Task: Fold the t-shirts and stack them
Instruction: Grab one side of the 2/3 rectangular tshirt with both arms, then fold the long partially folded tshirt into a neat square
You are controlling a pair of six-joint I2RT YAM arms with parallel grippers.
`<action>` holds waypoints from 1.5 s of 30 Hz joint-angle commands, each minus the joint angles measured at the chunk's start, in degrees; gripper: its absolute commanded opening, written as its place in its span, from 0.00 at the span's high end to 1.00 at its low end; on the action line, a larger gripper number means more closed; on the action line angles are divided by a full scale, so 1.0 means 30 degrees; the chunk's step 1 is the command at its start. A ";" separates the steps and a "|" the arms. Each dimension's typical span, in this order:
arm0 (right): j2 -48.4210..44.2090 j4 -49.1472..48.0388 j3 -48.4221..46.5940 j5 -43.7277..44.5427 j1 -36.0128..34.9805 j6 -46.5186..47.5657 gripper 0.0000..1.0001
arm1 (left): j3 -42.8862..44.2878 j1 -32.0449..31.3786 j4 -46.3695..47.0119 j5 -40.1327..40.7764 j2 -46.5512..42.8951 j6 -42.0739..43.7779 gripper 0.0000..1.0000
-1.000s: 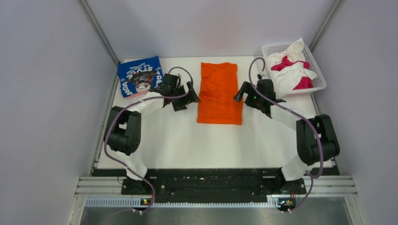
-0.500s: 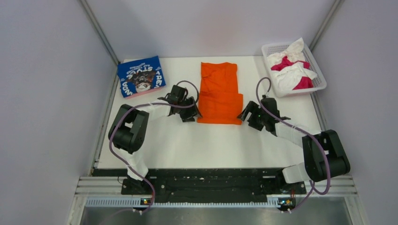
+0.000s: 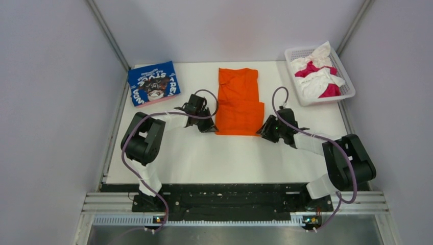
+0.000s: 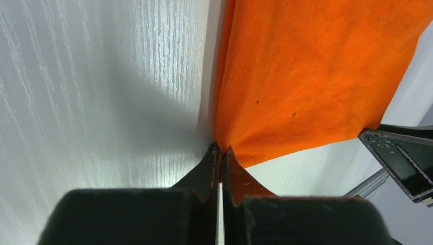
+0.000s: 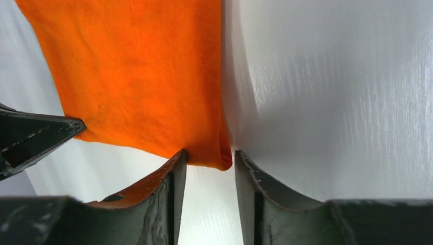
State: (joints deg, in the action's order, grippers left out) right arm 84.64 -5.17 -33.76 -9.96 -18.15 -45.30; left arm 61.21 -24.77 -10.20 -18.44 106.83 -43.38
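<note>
We were only part-way through. The blue t-shirt (image 3: 153,83) lay folded at the far left corner of the table (image 3: 230,158), and we took it for the start of the stack. The orange t-shirt (image 3: 239,102) lay flat at the table's middle, narrowed to a long strip with a wider band at its near end. Its side folds looked done, the first crosswise fold too, the next not yet made.

Our left gripper (image 4: 220,153) sat at the near left corner of that cloth with its jaws pressed together. We could not tell whether any fabric was caught between them. Our right gripper (image 5: 209,155) was at the near right corner, jaws apart, the cloth's corner lying between them unpinched.

Left to do, by our reckoning: fold the orange one over, carry it onto the blue one, then work through the white and magenta t-shirts (image 3: 317,76) heaped in the basket (image 3: 329,100) at the far right.
</note>
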 commanded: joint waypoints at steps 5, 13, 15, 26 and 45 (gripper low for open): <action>0.1583 -0.0800 0.0045 0.2386 -0.0883 0.0046 0.84 | -0.1540 -0.0258 0.0307 0.0605 -0.0627 0.0389 1.00; -0.0820 -0.0280 0.0849 0.2011 -0.1590 0.0795 1.00 | -0.2386 -0.0690 0.0098 0.0137 -0.2720 0.0319 1.00; -0.2891 0.0737 0.1131 0.1364 -0.1799 0.1243 1.00 | -0.3228 -0.0807 -0.0056 0.0197 -0.4259 0.0456 1.00; -1.4066 0.3752 0.1818 -0.3808 -0.2128 0.0835 1.00 | -0.5794 -0.1629 -0.3146 0.0493 -1.5270 0.0714 1.00; -1.0149 -0.2081 -0.0087 -0.4805 -0.1418 -0.0079 1.00 | -0.3946 -0.0634 -0.1861 0.4669 -1.5442 0.0573 1.00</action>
State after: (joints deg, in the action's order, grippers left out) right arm 54.54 -7.07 -30.92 -24.69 -23.40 -45.15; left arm 45.87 -28.18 -20.75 -5.06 56.31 -42.46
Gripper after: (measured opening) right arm 0.017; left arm 0.015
